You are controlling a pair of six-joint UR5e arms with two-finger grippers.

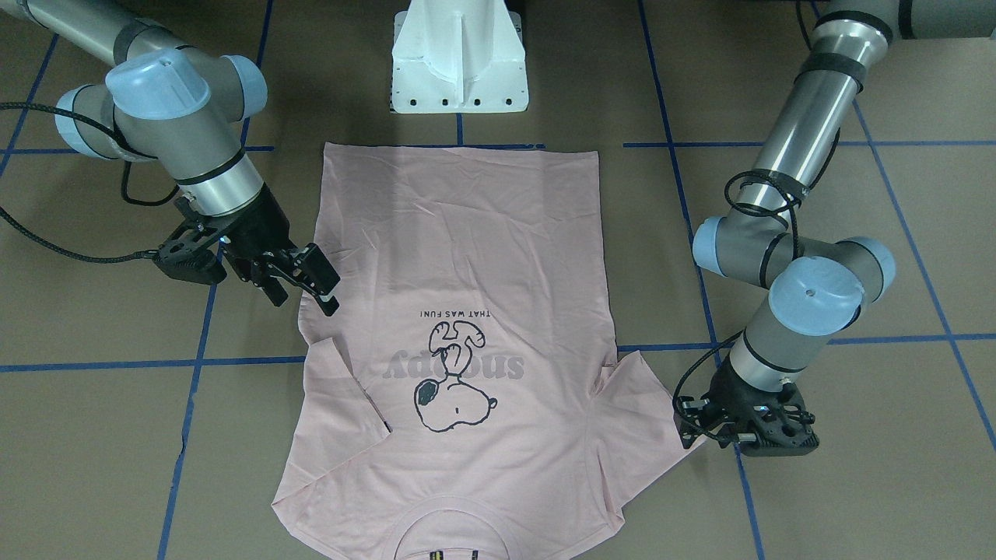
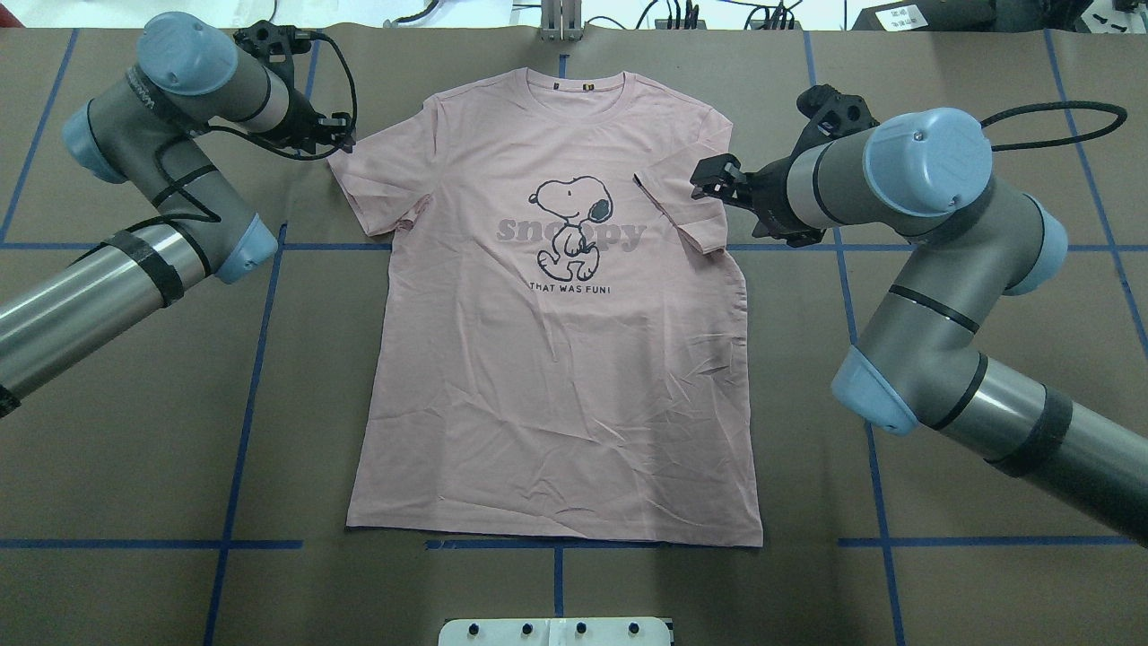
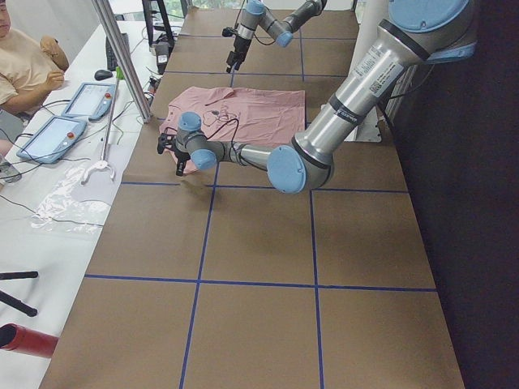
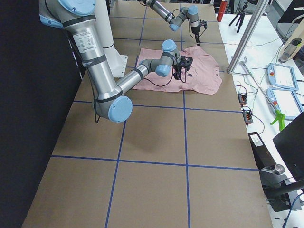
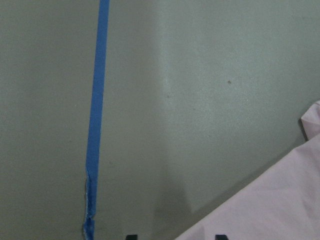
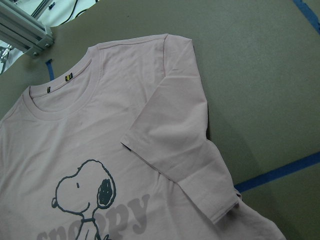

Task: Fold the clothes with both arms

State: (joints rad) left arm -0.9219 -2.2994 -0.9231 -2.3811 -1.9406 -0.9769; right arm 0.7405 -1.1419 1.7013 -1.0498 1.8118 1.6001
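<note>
The pale pink Snoopy T-shirt lies flat, print up, collar at the far edge; it also shows in the front view. Its right sleeve is folded inward onto the chest, also seen in the right wrist view. My right gripper hovers open beside that folded sleeve. My left gripper is low at the tip of the left sleeve, which lies spread out. In the left wrist view its fingertips stand apart, with the pink sleeve edge between them.
The white pedestal base stands at the shirt's hem side. Blue tape lines cross the brown table. An aluminium post and an operator's table with tablets stand beyond the collar side.
</note>
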